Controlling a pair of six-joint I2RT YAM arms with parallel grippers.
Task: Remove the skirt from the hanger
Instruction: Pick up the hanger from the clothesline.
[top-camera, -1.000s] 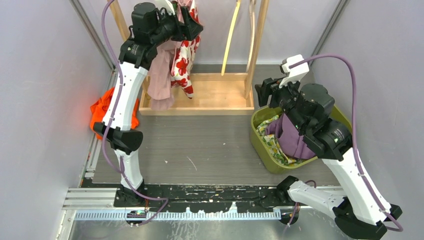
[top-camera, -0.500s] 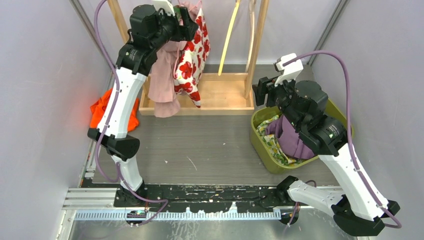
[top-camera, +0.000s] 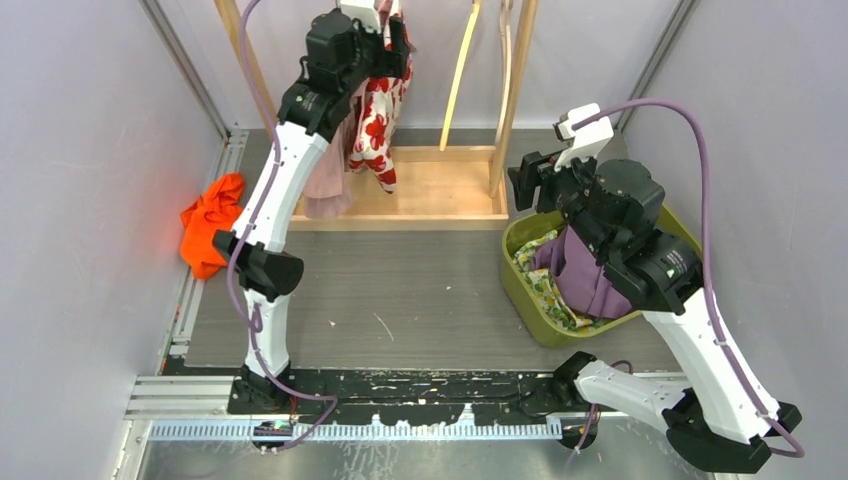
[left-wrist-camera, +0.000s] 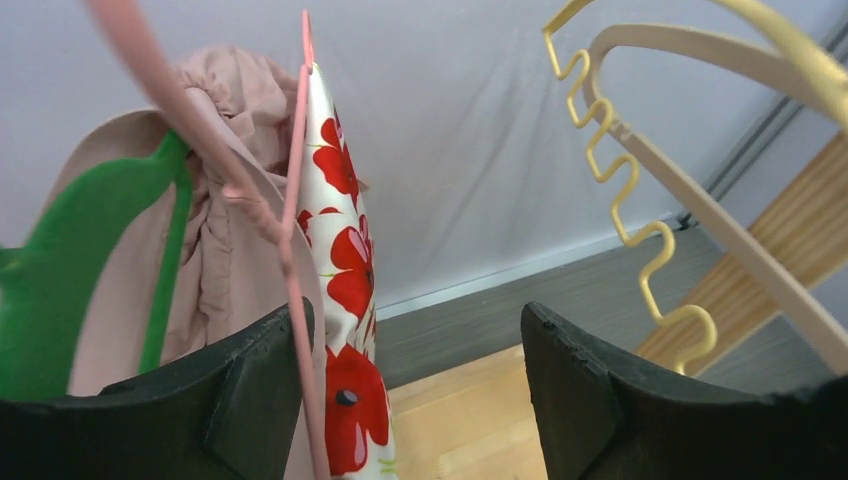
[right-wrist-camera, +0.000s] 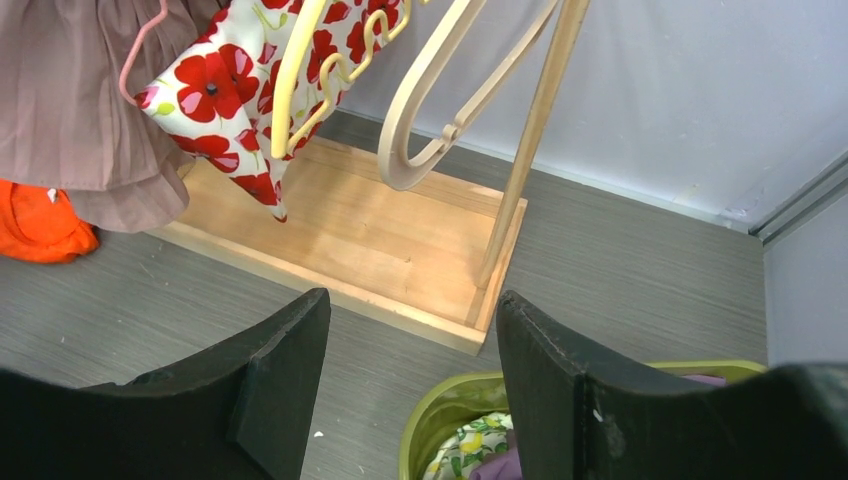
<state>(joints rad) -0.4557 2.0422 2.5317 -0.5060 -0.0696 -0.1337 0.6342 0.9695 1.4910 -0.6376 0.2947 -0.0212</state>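
A white skirt with red poppies (top-camera: 378, 125) hangs on a thin pink hanger (left-wrist-camera: 293, 240) from the wooden rack (top-camera: 440, 190); it also shows in the left wrist view (left-wrist-camera: 345, 280) and the right wrist view (right-wrist-camera: 225, 95). A dusty-pink garment (top-camera: 325, 175) hangs beside it on a green hanger (left-wrist-camera: 90, 270). My left gripper (top-camera: 385, 45) is open high at the rack, the pink hanger wire and skirt edge against its left finger (left-wrist-camera: 220, 400). My right gripper (top-camera: 530, 185) is open and empty above the green bin's far rim.
An olive-green bin (top-camera: 520, 290) at the right holds purple and lemon-print clothes (top-camera: 585, 275). An orange cloth (top-camera: 205, 225) lies at the left wall. Empty yellow (right-wrist-camera: 300, 75) and cream hangers (right-wrist-camera: 430, 110) hang on the rack. Grey walls close both sides.
My left gripper has moved right along the rack, and the poppy skirt swung out and back with it. The orange cloth shows more now. My right arm has barely moved.
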